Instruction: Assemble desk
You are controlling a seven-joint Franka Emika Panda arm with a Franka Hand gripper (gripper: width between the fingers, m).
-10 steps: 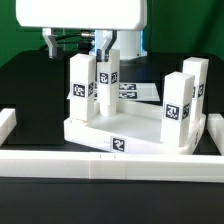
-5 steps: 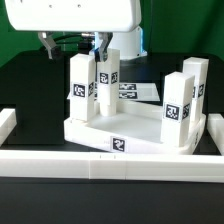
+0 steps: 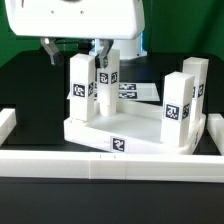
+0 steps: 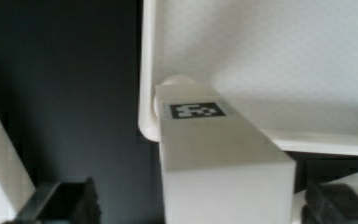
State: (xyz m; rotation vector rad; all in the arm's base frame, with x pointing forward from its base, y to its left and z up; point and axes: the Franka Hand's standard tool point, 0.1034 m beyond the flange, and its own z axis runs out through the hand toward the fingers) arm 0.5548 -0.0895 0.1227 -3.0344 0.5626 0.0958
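Nearest in the exterior view: long white border rail [image 3: 110, 160] across the front of the black counter [image 3: 30, 195], unchanged over the last second. Just behind it, touching or nearly so: desk tabletop [image 3: 125, 130], flat on the counter with raised rim up, same spot as before. Upright at its corners: four tagged legs. No visible shift in near left leg [image 3: 82, 85] or near right leg [image 3: 177, 108].

Above the left corner: gripper [image 3: 74, 50], low over the leg tops. Fingers [image 3: 97, 48] drawn in from their widest of a second ago to a still nearly full gap, straddling one left-hand leg. Hard to tell from this view alone which of the two. From the wrist view: tagged leg [image 4: 220, 170] standing at the tabletop corner [image 4: 265, 60], dark fingers [image 4: 66, 200] on either side of it, with a wide gap showing on the left and a sliver on the right. So narrowing, but not clamped on anything yet.

Farther back: far left leg [image 3: 110, 72] and far right leg [image 3: 197, 80], both as before. Beyond them, flat on the counter: marker board [image 3: 142, 92].

Judging by this: all four legs already placed; closing in to grip one, probably to seat or twist it tight. Risk of nudging the neighbouring leg if off-centre.
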